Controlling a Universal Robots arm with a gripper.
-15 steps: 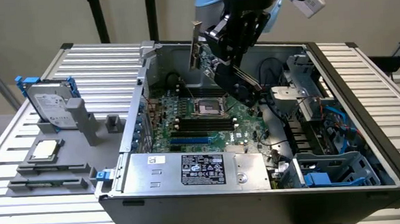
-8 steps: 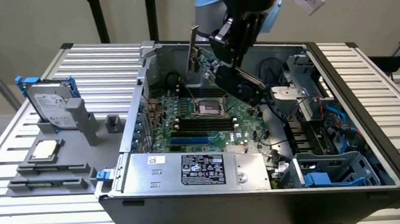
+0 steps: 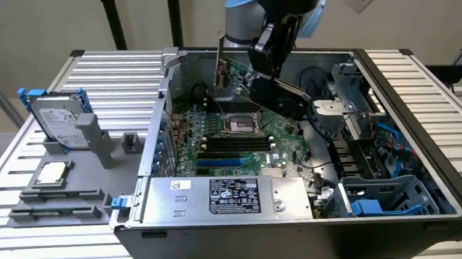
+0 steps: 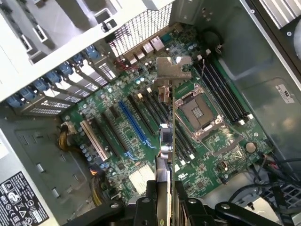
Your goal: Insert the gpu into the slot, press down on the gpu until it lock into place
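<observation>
Green-boarded gpu (image 4: 164, 139) sits clamped in the hand (image 4: 164, 207), edge-on above the motherboard (image 4: 123, 161), apart from the slot (image 4: 133, 126).

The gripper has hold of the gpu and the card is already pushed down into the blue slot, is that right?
Not quite. The gripper does have hold of the gpu, but the card is not in the blue slot: it hangs in the air apart from it, and the slot lies bare. The wrist view shows this.
</observation>
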